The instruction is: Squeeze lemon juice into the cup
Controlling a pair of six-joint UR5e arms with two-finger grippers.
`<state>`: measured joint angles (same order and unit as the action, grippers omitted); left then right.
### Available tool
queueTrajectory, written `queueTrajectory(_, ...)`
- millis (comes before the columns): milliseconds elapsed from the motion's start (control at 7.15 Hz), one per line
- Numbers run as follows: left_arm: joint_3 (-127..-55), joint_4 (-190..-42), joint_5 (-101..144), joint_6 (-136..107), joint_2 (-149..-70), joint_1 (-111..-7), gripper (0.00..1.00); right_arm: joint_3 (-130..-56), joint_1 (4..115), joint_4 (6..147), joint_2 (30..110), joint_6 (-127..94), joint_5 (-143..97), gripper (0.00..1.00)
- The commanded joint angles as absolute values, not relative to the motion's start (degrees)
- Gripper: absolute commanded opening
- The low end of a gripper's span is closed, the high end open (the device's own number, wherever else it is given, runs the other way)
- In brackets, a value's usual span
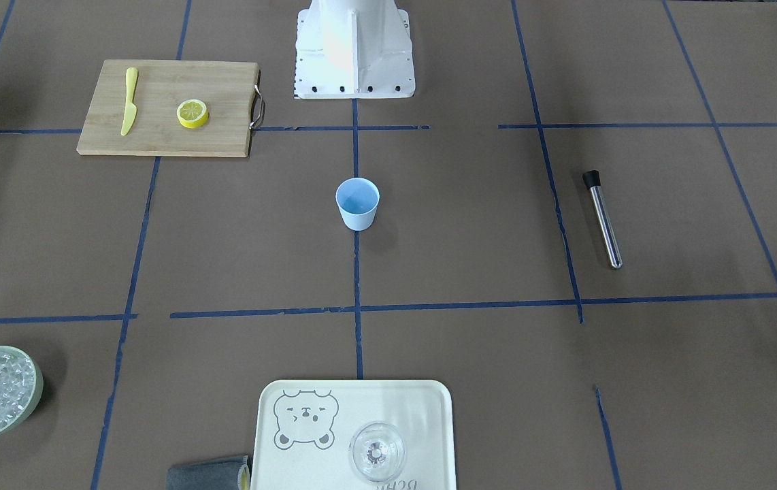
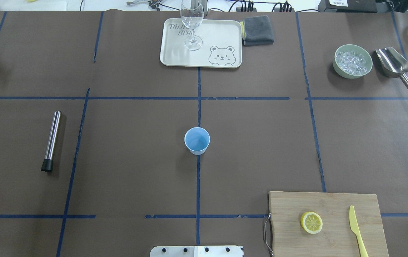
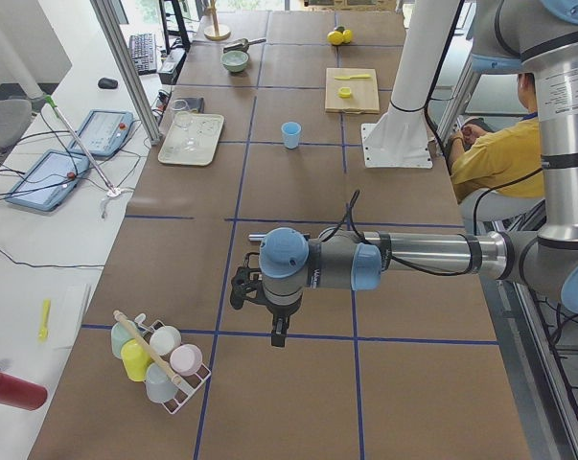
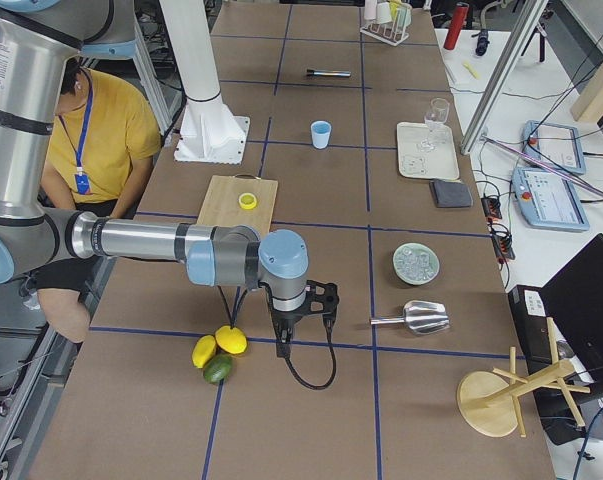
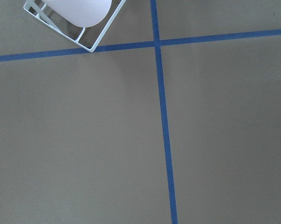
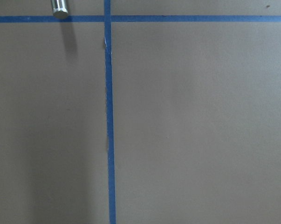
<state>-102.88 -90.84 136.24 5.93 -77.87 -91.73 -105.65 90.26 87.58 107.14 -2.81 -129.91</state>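
The lemon (image 2: 311, 222) is a yellow half lying cut face up on a wooden cutting board (image 2: 332, 203) at the table's near right. It also shows in the front view as the lemon (image 1: 192, 113). The light-blue cup (image 2: 197, 140) stands upright at the table's centre, about half a table width from the lemon. Neither gripper appears in the overhead or front view. My left gripper (image 3: 277, 332) hangs over bare table near a cup rack, far from both. My right gripper (image 4: 281, 343) hovers beside whole citrus fruits, past the board. Both are open.
A yellow toy knife (image 2: 357, 230) lies on the board right of the lemon. A steel muddler (image 2: 51, 140) lies at the left. A tray (image 2: 175, 57) with a clear glass (image 2: 192, 25), a grey cloth (image 2: 257, 30), an ice bowl (image 2: 353, 61) and a scoop (image 2: 395, 66) line the far side. A person (image 4: 96, 140) sits behind.
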Motion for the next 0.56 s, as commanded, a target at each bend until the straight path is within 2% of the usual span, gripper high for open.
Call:
queueTrajectory(0, -103.0, -91.2, 136.1, 6.2, -77.9, -91.8, 1.00, -105.6, 90.3, 87.5, 107.1, -2.8, -129.9, 1.00)
queueTrajectory(419, -102.7, -91.1, 136.1, 6.2, -77.9, -91.8, 1.00, -103.5, 90.1, 87.4, 107.0, -2.8, -130.0, 1.00)
